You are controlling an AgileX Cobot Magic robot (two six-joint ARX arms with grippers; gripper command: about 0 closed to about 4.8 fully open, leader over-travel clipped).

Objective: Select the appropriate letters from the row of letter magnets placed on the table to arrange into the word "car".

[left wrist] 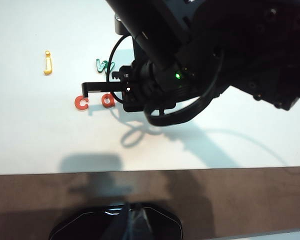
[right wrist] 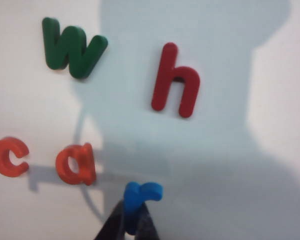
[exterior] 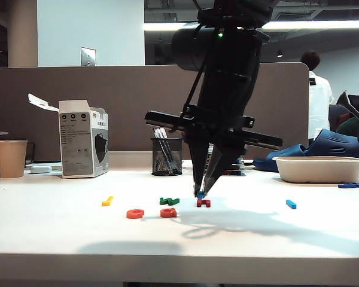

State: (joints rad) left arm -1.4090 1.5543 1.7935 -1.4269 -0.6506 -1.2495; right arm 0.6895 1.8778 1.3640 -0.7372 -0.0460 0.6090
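Two letters, c (right wrist: 10, 157) and a (right wrist: 76, 164), already lie on the tabletop (exterior: 60, 233) left of centre. The right tool (right wrist: 131, 222) pinches the light, stiff r (right wrist: 140, 196) by its stem just beside them. The left tool is unseen, nearly closed.

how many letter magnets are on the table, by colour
yellow: 1, the j
orange-red: 2, the c and the a
green: 1, the w
dark red: 1, the h
blue: 3, the r pinched in the right hand, a bar off right, and a dark one by the bowl
total: 8
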